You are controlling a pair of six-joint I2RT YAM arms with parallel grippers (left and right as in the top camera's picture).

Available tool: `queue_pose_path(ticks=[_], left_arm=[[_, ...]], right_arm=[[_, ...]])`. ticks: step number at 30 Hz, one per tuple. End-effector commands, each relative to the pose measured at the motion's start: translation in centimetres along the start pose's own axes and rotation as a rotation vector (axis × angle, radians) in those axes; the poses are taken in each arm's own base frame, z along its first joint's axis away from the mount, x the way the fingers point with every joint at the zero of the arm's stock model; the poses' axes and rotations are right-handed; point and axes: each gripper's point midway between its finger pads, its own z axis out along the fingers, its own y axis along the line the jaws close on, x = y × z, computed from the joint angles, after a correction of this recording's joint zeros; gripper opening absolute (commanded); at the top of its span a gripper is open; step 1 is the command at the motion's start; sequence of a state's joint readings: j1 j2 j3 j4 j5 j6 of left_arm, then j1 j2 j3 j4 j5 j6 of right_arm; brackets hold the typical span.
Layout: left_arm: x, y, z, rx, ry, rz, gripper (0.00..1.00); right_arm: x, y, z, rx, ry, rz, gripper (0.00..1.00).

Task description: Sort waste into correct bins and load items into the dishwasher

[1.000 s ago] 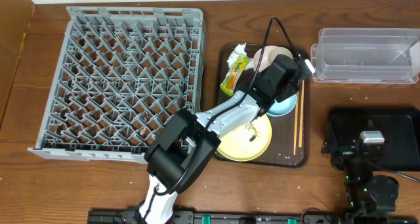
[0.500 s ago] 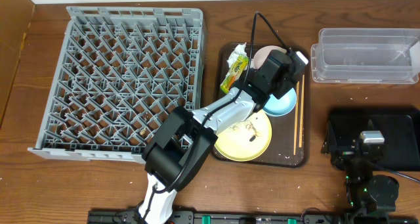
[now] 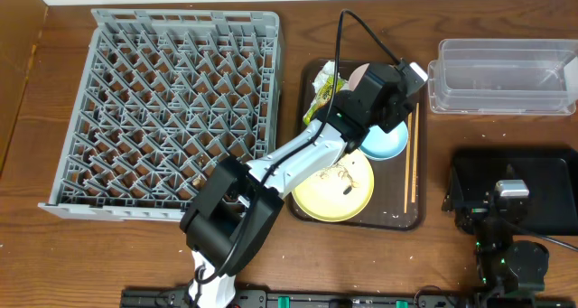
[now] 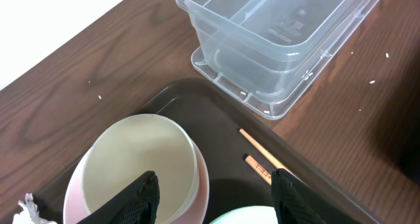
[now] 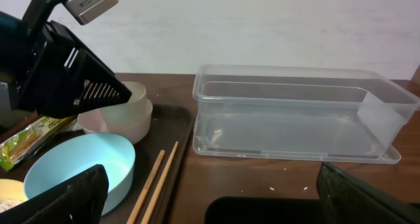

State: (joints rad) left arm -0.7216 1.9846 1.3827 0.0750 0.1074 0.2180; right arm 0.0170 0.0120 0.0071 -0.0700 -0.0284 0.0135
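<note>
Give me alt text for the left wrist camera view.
The left gripper, jaws open, hangs over a cream cup nested in a pink bowl on a dark tray; chopsticks and a clear tub lie beyond.

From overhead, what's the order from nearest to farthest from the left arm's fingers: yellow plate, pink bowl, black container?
1. Pink bowl, beneath the left fingers, at the tray's back.
2. Yellow plate, at the tray's front.
3. Black container, far right, off the tray.
</note>
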Motion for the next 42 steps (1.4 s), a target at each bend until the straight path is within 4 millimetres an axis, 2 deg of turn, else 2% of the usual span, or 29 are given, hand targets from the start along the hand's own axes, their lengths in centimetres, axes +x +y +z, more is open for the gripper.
queue_pose_path(ticks=[1, 8, 16, 18, 23, 28, 31, 39, 42], left_arm=[[1.3, -0.2, 1.1, 0.018, 0.03, 0.02, 0.56], [3.2, -0.4, 2.4, 0.025, 0.068, 0.029, 0.56], [4.2, -0.6, 3.1, 0.029, 0.09, 0.028, 0.52], [4.2, -0.6, 3.1, 0.029, 0.089, 0.028, 0.49], [3.8, -0.5, 3.1, 0.026, 0.073, 0.028, 0.3], [3.6, -0.5, 3.1, 0.025, 0.067, 0.025, 0.19], [3.6, -0.5, 3.1, 0.025, 0.067, 0.025, 0.08], [3.6, -0.5, 3.0, 0.023, 0.066, -0.035, 0.08], [2.7, -0.4, 2.5, 0.019, 0.047, -0.087, 0.08]], right_arm=[[0.0, -0.1, 0.0, 0.006, 0.0, -0.011, 0.99], [0.1, -0.1, 0.0, 0.006, 0.0, -0.011, 0.99], [0.1, -0.1, 0.0, 0.006, 0.0, -0.011, 0.99], [0.1, -0.1, 0.0, 0.006, 0.0, -0.011, 0.99], [0.1, -0.1, 0.0, 0.006, 0.0, -0.011, 0.99], [0.1, -0.1, 0.0, 0.006, 0.0, -0.011, 0.99], [0.0, -0.1, 0.0, 0.006, 0.0, -0.011, 0.99], [0.1, -0.1, 0.0, 0.006, 0.0, -0.011, 0.99], [0.1, -0.1, 0.0, 0.006, 0.0, -0.011, 0.99]])
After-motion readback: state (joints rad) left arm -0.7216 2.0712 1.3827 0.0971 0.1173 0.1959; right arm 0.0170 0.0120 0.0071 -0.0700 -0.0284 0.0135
